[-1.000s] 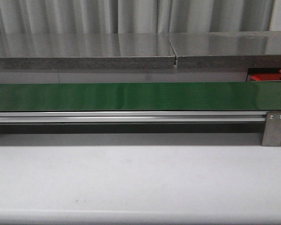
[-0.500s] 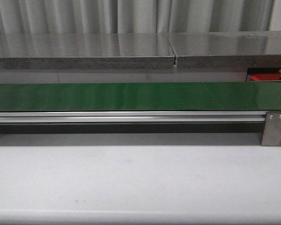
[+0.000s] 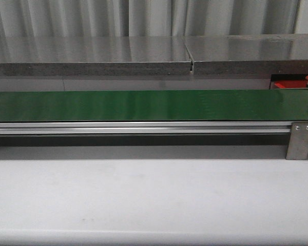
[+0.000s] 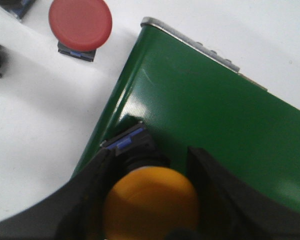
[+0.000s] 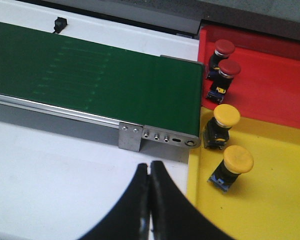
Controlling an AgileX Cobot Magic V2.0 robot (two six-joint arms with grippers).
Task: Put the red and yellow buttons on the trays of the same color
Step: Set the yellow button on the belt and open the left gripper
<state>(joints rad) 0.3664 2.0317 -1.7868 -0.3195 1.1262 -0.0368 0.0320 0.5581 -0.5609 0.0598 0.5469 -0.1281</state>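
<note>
The left end effector (image 4: 150,200) gripped a yellow button (image 4: 150,202) low over the green belt (image 4: 215,130), which I judged best set down upright, while the right end effector (image 5: 150,200) hung shut and empty above the white table (image 5: 55,165) near the yellow tray (image 5: 270,200), the red tray (image 5: 270,85) beyond.

Glossy green belt (image 3: 143,105), brushed metal rail (image 3: 143,127), shiny plastic red tray (image 5: 270,80)
</note>
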